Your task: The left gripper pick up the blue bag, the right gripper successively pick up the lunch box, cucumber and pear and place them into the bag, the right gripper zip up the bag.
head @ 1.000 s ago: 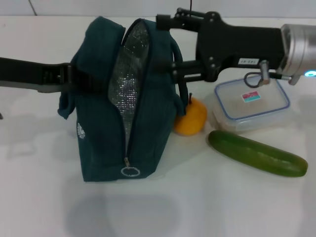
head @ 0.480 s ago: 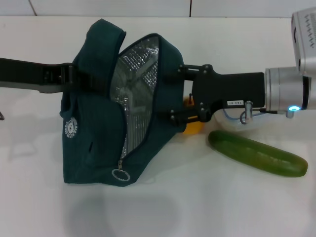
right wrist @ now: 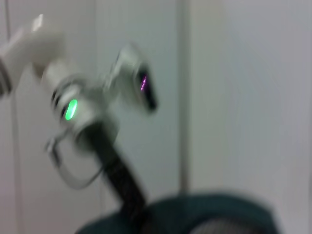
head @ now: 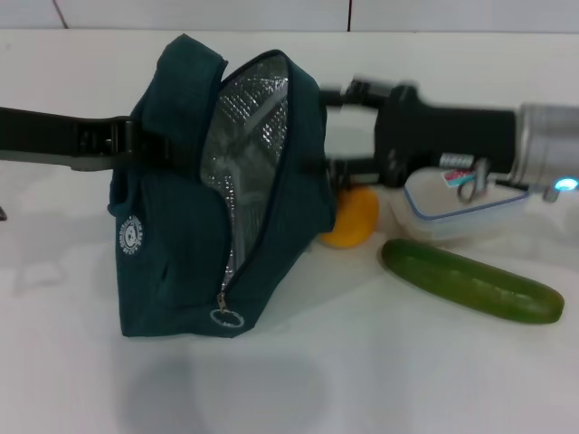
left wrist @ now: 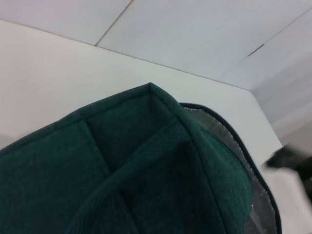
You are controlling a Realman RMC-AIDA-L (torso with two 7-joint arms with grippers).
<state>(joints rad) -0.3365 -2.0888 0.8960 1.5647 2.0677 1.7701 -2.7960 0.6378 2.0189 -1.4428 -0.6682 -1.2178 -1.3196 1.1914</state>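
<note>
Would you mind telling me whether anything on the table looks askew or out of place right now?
The blue bag leans toward the robot's left, unzipped, foil lining showing. The left claw is at its side. The lunch box, cucumber and pear lie outside it, beside the right claw. Nothing looks spilled or damaged.

Bag [head: 181,244]: dark teal, unzipped, foil lining exposed, tilted. Pear [head: 355,220]: yellow-orange, touching the bag's right side. Lunch box [head: 461,217]: clear, blue-rimmed, behind the cucumber [head: 470,281], which lies dark green on the counter.
</note>
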